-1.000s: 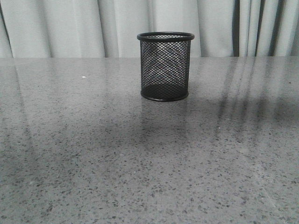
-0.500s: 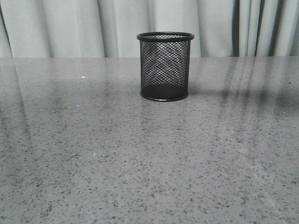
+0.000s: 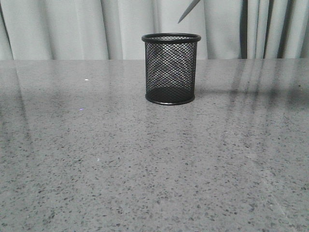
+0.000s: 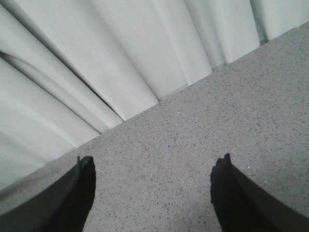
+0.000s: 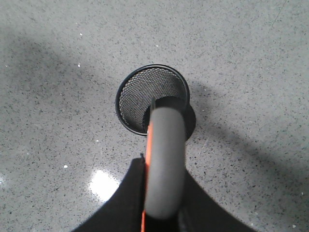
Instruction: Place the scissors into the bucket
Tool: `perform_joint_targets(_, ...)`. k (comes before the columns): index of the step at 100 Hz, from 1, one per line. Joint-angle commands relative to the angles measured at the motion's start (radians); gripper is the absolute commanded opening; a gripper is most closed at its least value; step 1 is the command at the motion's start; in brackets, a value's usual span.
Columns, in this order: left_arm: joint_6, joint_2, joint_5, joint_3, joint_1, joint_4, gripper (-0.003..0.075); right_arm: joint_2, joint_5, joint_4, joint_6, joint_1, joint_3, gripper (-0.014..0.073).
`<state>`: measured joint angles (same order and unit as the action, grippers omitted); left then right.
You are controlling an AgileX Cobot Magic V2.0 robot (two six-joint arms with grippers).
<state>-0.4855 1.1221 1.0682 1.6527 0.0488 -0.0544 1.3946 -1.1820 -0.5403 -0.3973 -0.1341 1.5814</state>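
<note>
Speckled grey stone table (image 3: 145,169) with pale curtains (image 3: 72,29) hanging behind it, pretty bare room otherwise. The right gripper (image 5: 161,212) is clamped on the scissors (image 5: 164,159), with the mesh bucket (image 5: 152,99) standing upright on the table straight below the blade tip. The left gripper (image 4: 152,193) has its fingers wide apart with nothing between them, pointed toward the curtain edge of the table.

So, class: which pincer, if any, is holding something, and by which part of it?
The right pincer holds the scissors by the handle end, blades pointing down over the bucket. The left pincer is open and holds nothing.

Black mesh bucket (image 3: 171,67), speckled grey table (image 3: 145,169)
</note>
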Motion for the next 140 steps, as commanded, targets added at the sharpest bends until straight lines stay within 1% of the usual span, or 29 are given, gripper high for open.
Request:
perform_joint_targets(1, 0.011, -0.024, -0.062, 0.028, -0.006, -0.023, 0.0472, 0.001, 0.015, -0.02, 0.004, 0.0, 0.063, -0.0045)
perform_joint_targets(19, 0.011, -0.029, -0.059, 0.028, -0.006, -0.048, 0.0472, 0.06, -0.007, -0.008, 0.004, -0.046, 0.1, -0.0045)
perform_joint_targets(27, 0.011, -0.029, -0.06, 0.028, -0.006, -0.048, 0.0472, 0.078, 0.009, 0.049, 0.004, -0.089, 0.1, -0.0045)
perform_joint_targets(34, 0.011, -0.029, -0.059, 0.028, -0.006, -0.048, 0.0472, 0.094, 0.038, 0.114, 0.042, -0.122, 0.1, -0.0045)
perform_joint_targets(39, 0.011, -0.029, -0.057, 0.028, -0.006, -0.048, 0.0472, 0.104, 0.054, 0.135, 0.042, -0.137, 0.1, -0.0045)
perform_joint_targets(65, 0.011, -0.029, -0.057, 0.028, -0.006, -0.048, 0.0472, 0.149, 0.09, 0.14, 0.042, -0.145, 0.1, -0.0045)
perform_joint_targets(81, 0.011, -0.029, -0.061, 0.028, -0.006, -0.048, 0.0472, 0.168, 0.096, 0.115, 0.042, -0.145, 0.1, -0.0035)
perform_joint_targets(90, 0.011, -0.029, -0.062, 0.028, -0.006, -0.048, 0.0472, 0.175, 0.103, 0.108, 0.042, -0.145, 0.1, 0.0041)
perform_joint_targets(105, 0.011, -0.029, -0.062, 0.028, -0.006, -0.048, 0.0472, 0.179, 0.121, 0.108, 0.042, -0.145, 0.1, 0.0263)
perform_joint_targets(112, 0.011, -0.029, -0.062, 0.028, -0.006, -0.048, 0.0472, 0.179, 0.131, 0.108, 0.042, -0.145, 0.1, 0.0335)
perform_joint_targets(117, 0.011, -0.029, -0.062, 0.028, -0.006, -0.048, 0.0472, 0.178, 0.135, 0.108, 0.042, -0.145, 0.1, 0.0352)
perform_joint_targets(129, 0.011, -0.029, -0.062, 0.028, -0.006, -0.044, 0.0472, 0.166, 0.141, 0.114, 0.042, -0.132, 0.106, 0.0351)
perform_joint_targets(140, 0.011, -0.029, -0.062, 0.028, -0.006, -0.037, 0.0472, 0.14, 0.134, 0.117, 0.042, -0.099, 0.141, 0.0351)
